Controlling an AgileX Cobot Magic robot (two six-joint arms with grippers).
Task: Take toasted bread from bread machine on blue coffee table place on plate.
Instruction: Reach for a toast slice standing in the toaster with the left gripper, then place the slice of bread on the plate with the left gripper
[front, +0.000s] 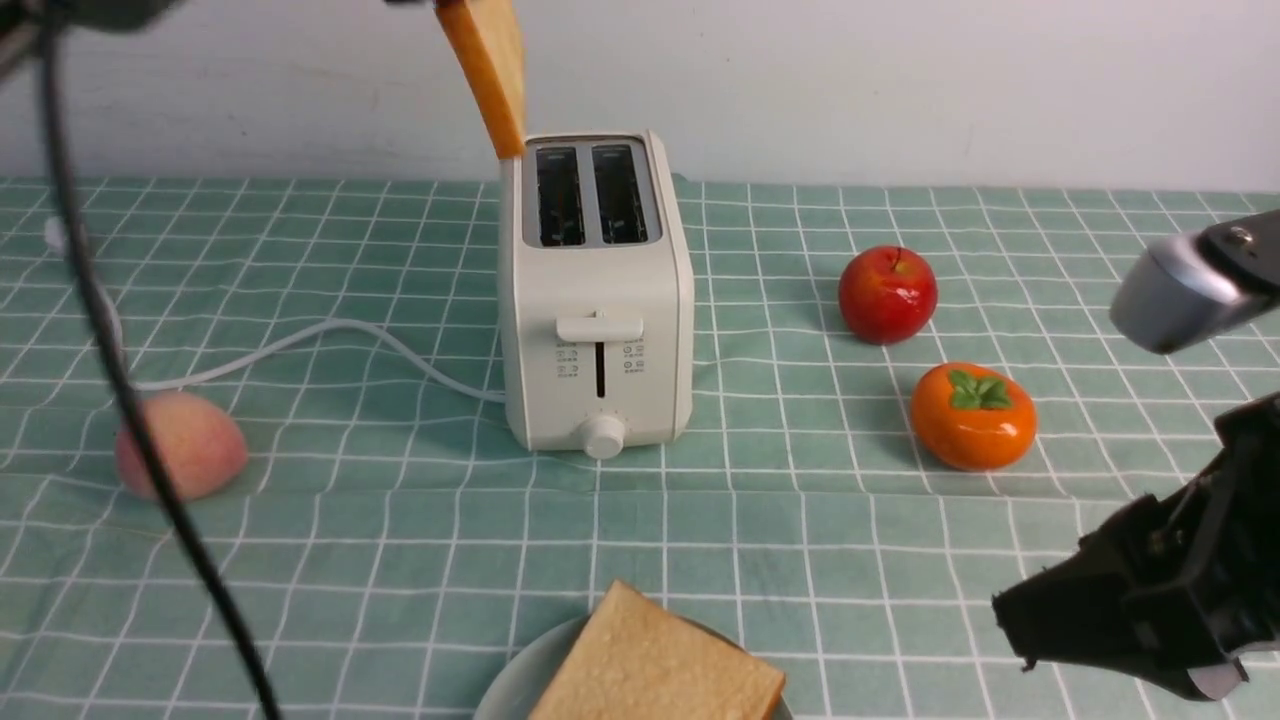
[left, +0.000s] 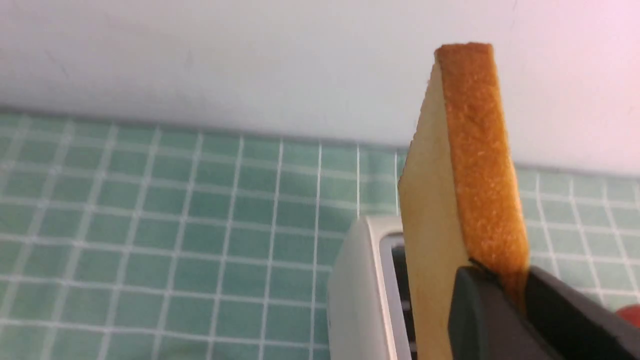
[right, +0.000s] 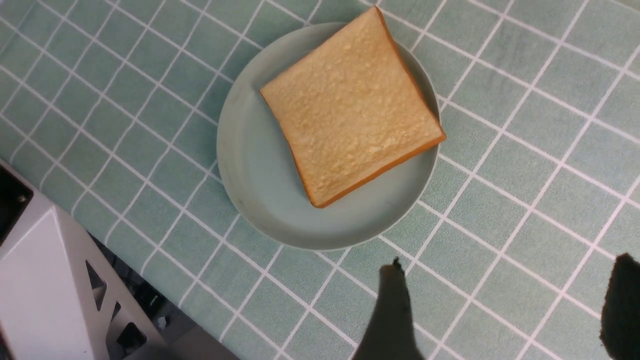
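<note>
L gripper (left: 500, 280) has its jaws clamped on one toast slice (left: 465, 165), up above the toaster (front: 600, 300). Other slice (right: 352, 107) lies flat on the plate (right: 250, 175); R gripper (right: 505, 305) is nearby w/ jaws apart, nothing btwn them.

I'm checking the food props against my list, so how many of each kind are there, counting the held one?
Toasted bread slices: 2
Red apple: 1
Persimmon: 1
Peach: 1
Total: 5
</note>
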